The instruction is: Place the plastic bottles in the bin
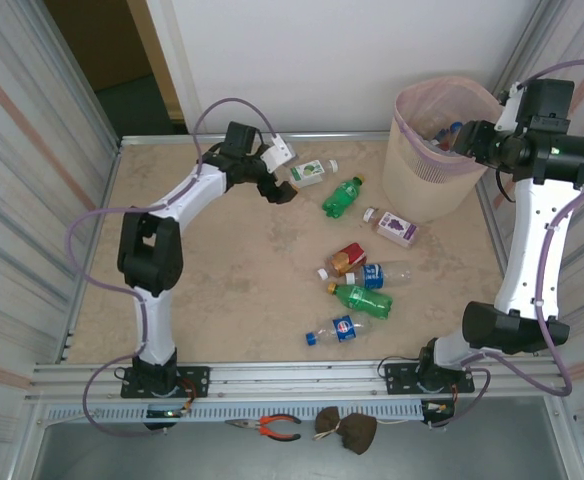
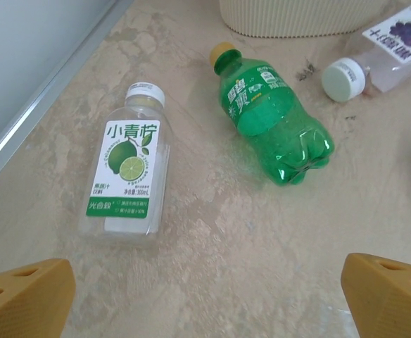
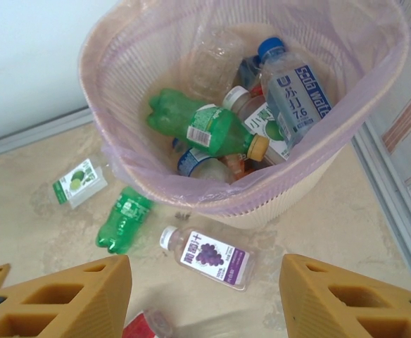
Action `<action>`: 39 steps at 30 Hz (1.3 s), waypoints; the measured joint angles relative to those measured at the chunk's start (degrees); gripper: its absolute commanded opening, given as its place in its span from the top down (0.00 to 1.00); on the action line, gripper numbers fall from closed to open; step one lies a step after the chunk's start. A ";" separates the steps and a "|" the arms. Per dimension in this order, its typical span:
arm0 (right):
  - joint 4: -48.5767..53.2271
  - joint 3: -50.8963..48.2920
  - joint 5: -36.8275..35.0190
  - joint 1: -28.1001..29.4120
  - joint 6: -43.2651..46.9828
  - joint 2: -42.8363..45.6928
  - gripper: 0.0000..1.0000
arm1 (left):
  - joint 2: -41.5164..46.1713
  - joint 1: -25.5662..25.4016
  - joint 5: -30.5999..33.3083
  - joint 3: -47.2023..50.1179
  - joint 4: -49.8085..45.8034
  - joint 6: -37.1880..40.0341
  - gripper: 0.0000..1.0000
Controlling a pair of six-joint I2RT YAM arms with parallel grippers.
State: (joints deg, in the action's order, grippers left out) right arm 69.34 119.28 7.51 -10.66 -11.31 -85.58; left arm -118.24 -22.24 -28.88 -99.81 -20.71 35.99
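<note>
Top external view: the bin (image 1: 422,190) stands at the far right corner of the tabletop (image 1: 222,290). The right gripper (image 1: 462,140) hangs above the bin's opening, and the left gripper (image 1: 277,185) sits low over the tabletop, well to the left of the bin. Between the left gripper and the bin lie first the lime-label bottle (image 1: 309,172) and then the green bottle (image 1: 344,196). The grape-label bottle (image 1: 396,228) lies just beside the bin's base, and four more plastic bottles (image 1: 357,290) lie in a loose group further from the bin, toward the arm bases. Left wrist view: the left gripper (image 2: 205,289) is spread wide, its fingers (image 2: 22,296) at the frame corners with nothing between them and nothing touched. The lime-label bottle (image 2: 128,176) lies flat ahead, farther from the bin wall (image 2: 297,17) than the green bottle (image 2: 276,127). The step in hand is judged to be a pick of one of these two bottles. To do it well, centre the gripper over the labelled middle of the chosen bottle, set the fingers across its short width, and descend until they straddle it before closing. An empty bottle is probably light and may roll or skid if one finger arrives first. Right wrist view: the right gripper (image 3: 205,289) is moderately apart and empty. It looks down into the bin (image 3: 262,201), which already holds several bottles, including a blue-capped soda-water bottle (image 3: 297,91).
</note>
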 measured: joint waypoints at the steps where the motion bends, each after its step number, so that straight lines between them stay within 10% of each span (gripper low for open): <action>1: -0.13 -0.17 0.00 0.02 0.00 0.24 0.43 | -1.27 0.09 -0.42 -0.85 0.00 0.83 0.03; 39: -0.79 -5.09 -0.26 0.20 0.44 2.80 0.45 | -29.24 3.32 0.15 -27.98 4.94 6.71 0.02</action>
State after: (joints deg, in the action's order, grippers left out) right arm 68.55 114.19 7.25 -10.46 -10.87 -82.78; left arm -147.48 -18.92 -28.73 -127.79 -15.77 42.70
